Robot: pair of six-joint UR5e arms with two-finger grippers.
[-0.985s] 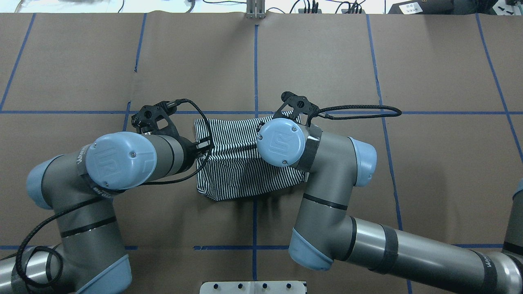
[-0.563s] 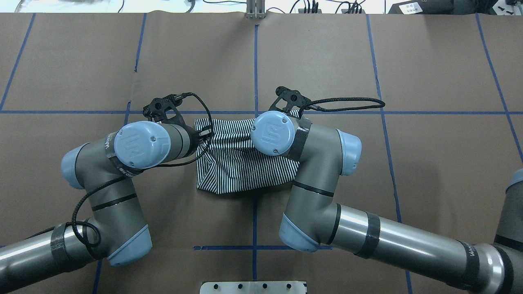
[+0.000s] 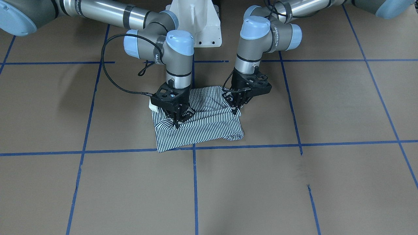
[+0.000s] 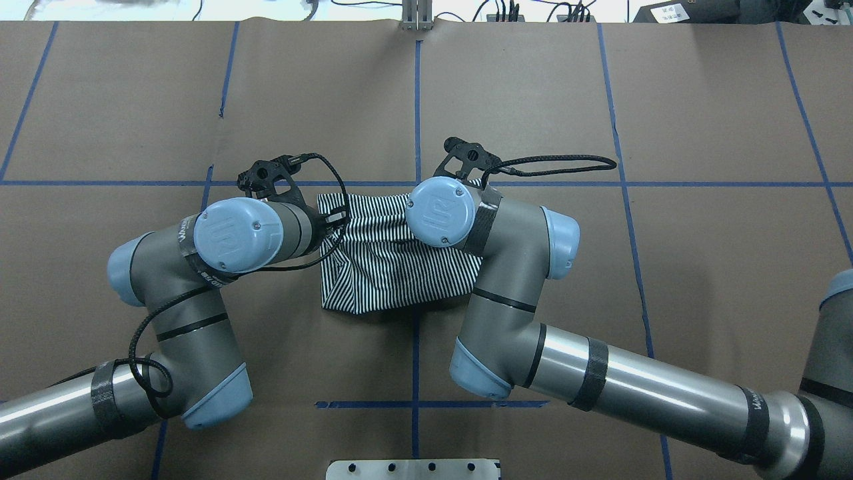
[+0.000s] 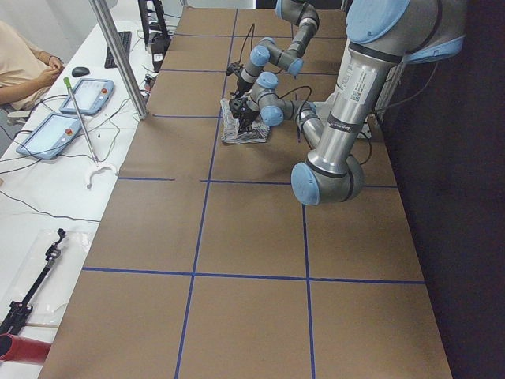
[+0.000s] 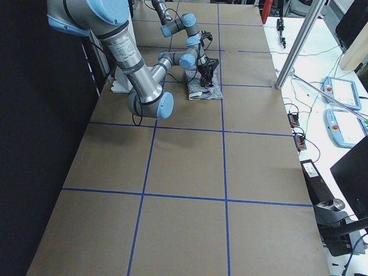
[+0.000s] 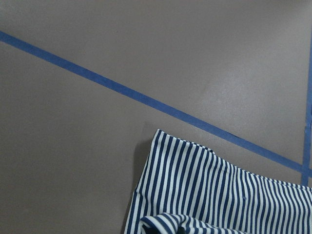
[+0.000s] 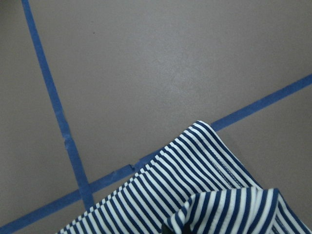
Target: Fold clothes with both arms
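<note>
Left fingers point(image 3: 235, 106), right fingers point(image 3: 176, 121) pinch shirt point(image 3: 204, 130)

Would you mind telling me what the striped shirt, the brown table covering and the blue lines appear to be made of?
The striped shirt: soft, matte cloth, likely a cotton-type knit; it bunches and creases. The table covering: matte brown paper or thin card, judging by its flat sheets and overlapping seam. The blue lines: probably adhesive tape, with cut, offset ends.
</note>
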